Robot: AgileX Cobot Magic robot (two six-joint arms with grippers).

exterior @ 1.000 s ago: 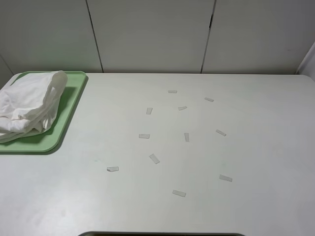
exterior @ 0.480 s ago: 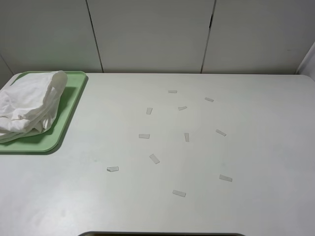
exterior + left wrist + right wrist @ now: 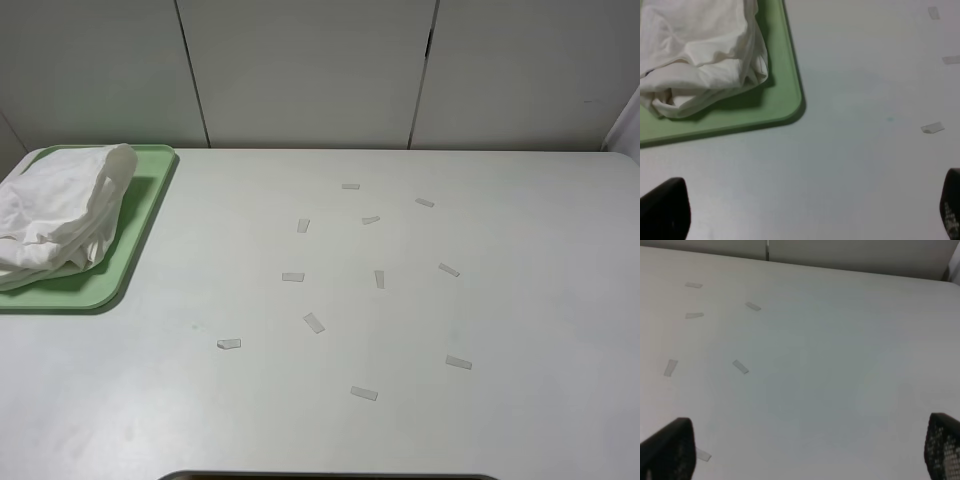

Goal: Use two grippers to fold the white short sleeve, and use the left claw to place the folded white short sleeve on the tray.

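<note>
Both tools, left [image 3: 805, 210] and right [image 3: 805, 450], gape wide and empty; white short sleeve [image 3: 60, 215] on tray [image 3: 140, 235] shows no readable print

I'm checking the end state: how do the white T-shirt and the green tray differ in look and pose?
The white T-shirt is soft, rumpled fabric folded into a loose heap; the green tray is rigid, flat plastic with rounded corners. The T-shirt lies on the tray, while the tray sits directly on the table. The T-shirt covers the tray's left part only, leaving its right strip bare. Both lie at the table's far left corner.
</note>
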